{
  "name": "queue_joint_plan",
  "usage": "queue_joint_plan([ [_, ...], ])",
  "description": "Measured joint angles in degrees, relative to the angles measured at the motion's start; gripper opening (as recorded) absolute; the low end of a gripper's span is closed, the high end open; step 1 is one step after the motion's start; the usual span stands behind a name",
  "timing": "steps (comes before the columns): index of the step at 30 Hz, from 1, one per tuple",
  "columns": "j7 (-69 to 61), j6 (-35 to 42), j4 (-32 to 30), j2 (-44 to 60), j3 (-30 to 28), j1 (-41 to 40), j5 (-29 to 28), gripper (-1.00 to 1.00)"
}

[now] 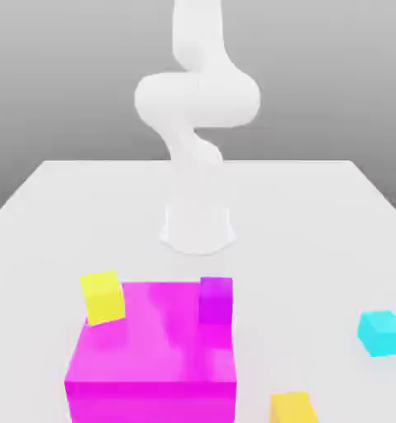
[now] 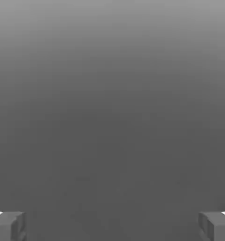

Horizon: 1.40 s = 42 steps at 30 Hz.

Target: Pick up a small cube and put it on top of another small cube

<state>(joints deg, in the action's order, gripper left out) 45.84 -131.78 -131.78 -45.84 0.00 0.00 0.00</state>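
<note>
On table [image 1: 60, 206]: golden cube [image 1: 293, 408] near front edge, cyan cube [image 1: 381, 333] apart; fingers [image 2: 8, 226] wide, holding nothing.

No text, label, brand, number or sign can be read anywhere in either view; every visible surface is plain.
</note>
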Motion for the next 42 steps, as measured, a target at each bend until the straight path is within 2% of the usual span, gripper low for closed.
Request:
queue_joint_plan([
  [1, 0.0, 0.0, 0.0, 0.0, 0.0, 0.0, 0.0, 0.00],
  [2, -2.4, -0.7, -0.2, 3.4, 1.0, -0.1, -2.4, 0.00],
  [7, -2.4, -0.7, -0.2, 3.4, 1.0, -0.1, -2.4, 0.00],
  [8, -5.2, -1.5, -0.8, 6.5, 1.4, 0.2, -4.3, 0.00],
  [10, -5.2, -1.5, -0.8, 6.5, 1.4, 0.2, -4.3, 0.00],
  [13, -13.5, -3.9, -2.4, 15.6, 1.9, 1.6, -9.1, 0.00],
  [17, -13.5, -3.9, -2.4, 15.6, 1.9, 1.6, -9.1, 0.00],
  [23, -29.7, -9.2, -4.9, 29.4, 0.7, 5.2, -11.8, 0.00],
  [24, -29.7, -9.2, -4.9, 29.4, 0.7, 5.2, -11.8, 0.00],
  [29, -50.1, -15.2, -5.3, 44.7, 1.2, 7.8, -9.7, 0.00],
  [35, -76.0, -20.4, -1.5, 65.0, 8.5, 5.1, -5.0, 0.00],
  [42, -79.6, -22.4, 0.2, 71.9, 10.2, 4.3, -4.1, 0.00],
])
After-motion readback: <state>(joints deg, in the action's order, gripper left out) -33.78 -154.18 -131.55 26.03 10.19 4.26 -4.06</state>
